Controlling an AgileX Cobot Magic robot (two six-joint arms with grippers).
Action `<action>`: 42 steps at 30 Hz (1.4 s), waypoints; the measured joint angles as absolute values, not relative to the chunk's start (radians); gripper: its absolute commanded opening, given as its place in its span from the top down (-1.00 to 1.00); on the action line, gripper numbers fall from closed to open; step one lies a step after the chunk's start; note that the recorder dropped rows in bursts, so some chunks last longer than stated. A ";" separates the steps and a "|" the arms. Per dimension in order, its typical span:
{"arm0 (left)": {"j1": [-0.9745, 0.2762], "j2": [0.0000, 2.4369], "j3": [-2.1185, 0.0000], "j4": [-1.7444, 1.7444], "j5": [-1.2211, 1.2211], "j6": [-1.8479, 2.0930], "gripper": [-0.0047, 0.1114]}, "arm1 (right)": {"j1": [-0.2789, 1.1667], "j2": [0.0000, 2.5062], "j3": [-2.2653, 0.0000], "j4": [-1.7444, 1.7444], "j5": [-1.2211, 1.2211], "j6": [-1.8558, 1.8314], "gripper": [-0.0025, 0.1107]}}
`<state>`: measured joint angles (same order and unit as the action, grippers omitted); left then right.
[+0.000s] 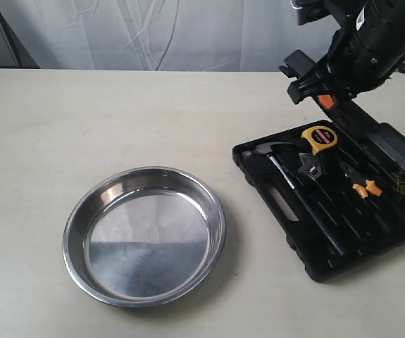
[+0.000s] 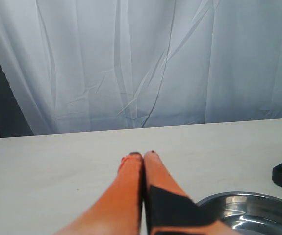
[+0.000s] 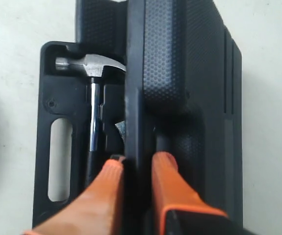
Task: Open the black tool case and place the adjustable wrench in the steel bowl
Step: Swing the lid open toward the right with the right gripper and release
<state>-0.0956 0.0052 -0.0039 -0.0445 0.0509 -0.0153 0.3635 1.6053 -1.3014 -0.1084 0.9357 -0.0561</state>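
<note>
Lying beside the hammer, adjustable wrench points (head-first) toward tape measure.

The tabletop around the steel bowl lies open, and the bowl itself is reachable from straight above. My right tool clamps the raised lid, which stands over the right side of the black tool case and blocks approach from there. The adjustable wrench is exposed from above, but is hemmed between the hammer and the pliers, with the tape measure just behind it.
</note>
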 measured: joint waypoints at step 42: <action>-0.096 0.005 -0.004 -0.044 0.051 -0.015 0.92 | 0.063 1.681 -1.322 -0.555 0.897 0.028 0.97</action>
